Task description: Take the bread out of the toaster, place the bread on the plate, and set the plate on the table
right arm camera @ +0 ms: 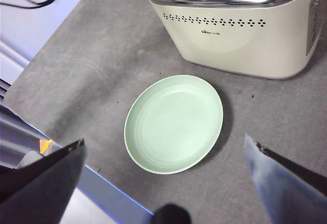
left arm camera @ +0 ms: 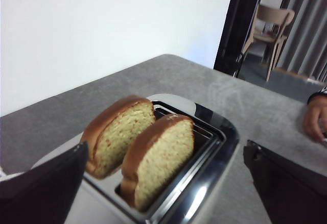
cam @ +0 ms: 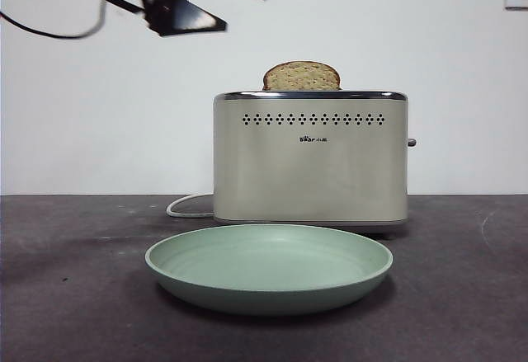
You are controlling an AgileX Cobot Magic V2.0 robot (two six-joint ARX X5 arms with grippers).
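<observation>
While both pincers hang in the air, we note the left gripper (left arm camera: 163, 183) spread wide above the toaster (cam: 310, 160), two slices standing in its slots; the bread (left arm camera: 159, 160) sits below its jaws, untouched. We log the right gripper (right arm camera: 166, 178) spread above the plate (right arm camera: 174, 123), which lies on the table (cam: 462, 296).

Dark grey-brown matte table (cam: 462, 296) marked with faint pale scuffs, cream-beige toaster (cam: 310, 160) stood on it toward the back wall, white cord (cam: 188, 205) trailed across the surface at the toaster's side, pale mint-green plate (cam: 269, 267) laid flat just before the toaster.
</observation>
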